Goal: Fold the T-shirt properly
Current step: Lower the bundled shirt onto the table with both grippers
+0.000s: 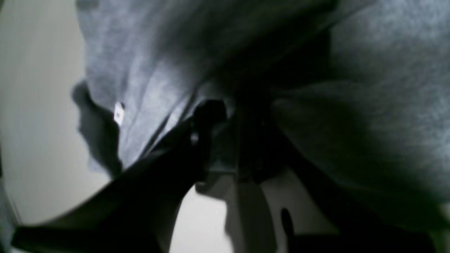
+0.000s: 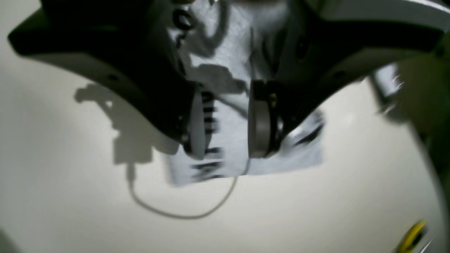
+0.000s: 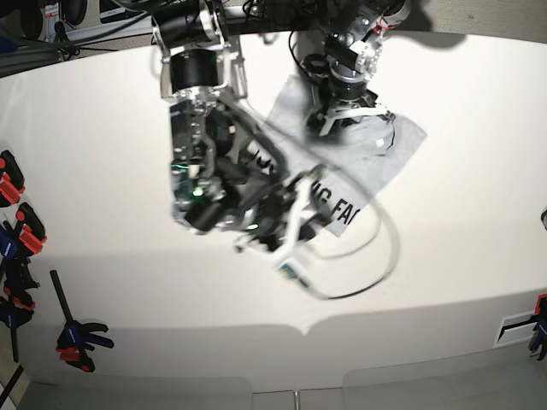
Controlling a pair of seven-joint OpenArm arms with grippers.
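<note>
Right gripper [image 2: 226,119] jaws stood apart, gripping nothing, the lettered T-shirt [image 2: 228,105] on the table [image 2: 316,211] under the gap. Left gripper [image 1: 225,116] was pinched on grey cloth. Only the base view showed the whole shirt beneath both arms, plus clamps [image 3: 17,222] at table edge.

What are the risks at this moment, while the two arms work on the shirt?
1. The right gripper has its jaws open above the lettered edge of the T-shirt, so that edge may fall out of line.
2. The left gripper looks closed on bunched cloth; pulling could drag the whole shirt.
3. A loose cable loops over the table beside the shirt and might catch on the cloth.
</note>
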